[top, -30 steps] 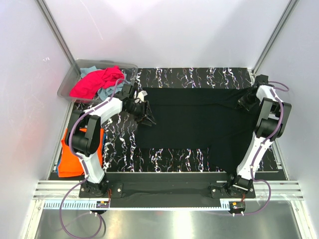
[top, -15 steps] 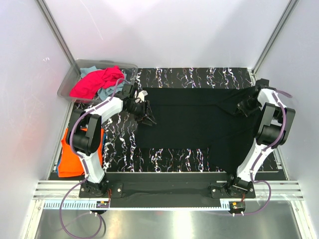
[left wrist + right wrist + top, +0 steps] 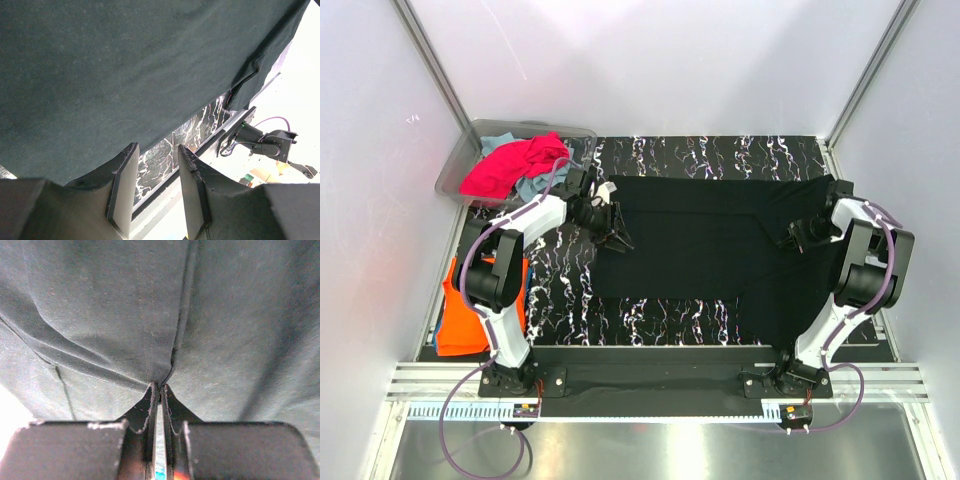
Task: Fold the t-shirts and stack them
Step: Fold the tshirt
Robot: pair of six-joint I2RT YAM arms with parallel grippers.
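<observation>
Bin of clear plastic (image 3: pixel 455 160) at far left holds the pink t-shirt (image 3: pixel 510 165); nearer lies the orange t-shirt (image 3: pixel 460 315). The left gripper (image 3: pixel 156 150) stands with jaws apart and empty over the left edge of the black t-shirt (image 3: pixel 700 235), spread on the marbled table (image 3: pixel 560 285). The right gripper (image 3: pixel 160 386) pinches a fold at its right side.

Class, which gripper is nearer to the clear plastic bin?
Left. The left gripper sits close by the bin; the right gripper pinches the black t-shirt far to the right.
</observation>
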